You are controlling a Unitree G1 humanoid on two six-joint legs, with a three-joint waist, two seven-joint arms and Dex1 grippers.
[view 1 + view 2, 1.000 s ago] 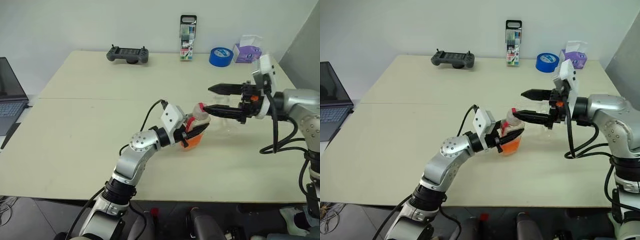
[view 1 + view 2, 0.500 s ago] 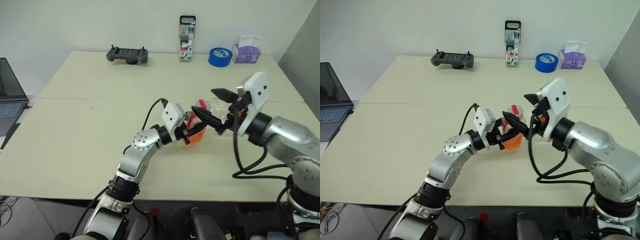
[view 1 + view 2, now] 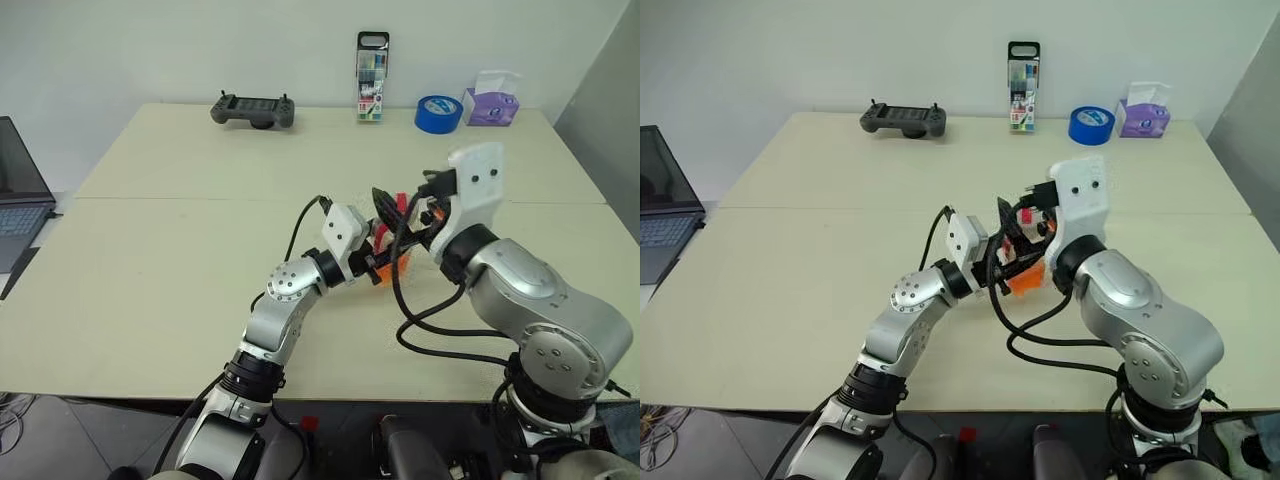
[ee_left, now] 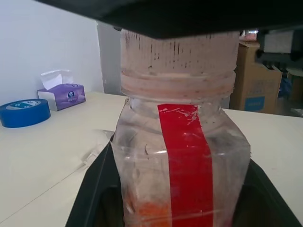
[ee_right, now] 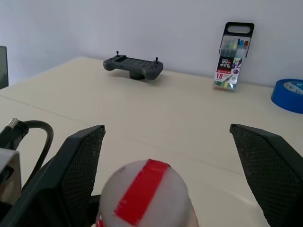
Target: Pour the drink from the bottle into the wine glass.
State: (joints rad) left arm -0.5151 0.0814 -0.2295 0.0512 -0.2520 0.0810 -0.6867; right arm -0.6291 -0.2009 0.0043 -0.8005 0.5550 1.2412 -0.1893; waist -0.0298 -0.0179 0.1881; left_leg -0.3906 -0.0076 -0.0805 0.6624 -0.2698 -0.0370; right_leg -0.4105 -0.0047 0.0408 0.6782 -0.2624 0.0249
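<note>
My left gripper [image 3: 380, 268] is shut on the bottle [image 4: 182, 156], held upright just above the table near the middle. The orange drink [image 3: 1025, 278] fills the bottle's lower part. A red strip runs down its side and over the pale cap [image 5: 144, 191]. My right gripper [image 5: 166, 129] is open, with one black finger on each side of the cap and not touching it. In the head views the right gripper [image 3: 398, 210] sits right above the bottle. My right arm hides the wine glass there. A faint clear shape [image 4: 97, 147] beside the bottle may be the glass.
Along the table's far edge stand a game controller [image 3: 252, 108], a case of markers [image 3: 371, 62], a blue tape roll [image 3: 438, 112] and a purple tissue box [image 3: 489, 100]. A laptop [image 3: 20, 190] sits off the table's left side.
My right arm has swung in from the right and its wrist has turned, bringing the open fingers from beside the bottle to either side of its cap. The left gripper and bottle stayed put.
</note>
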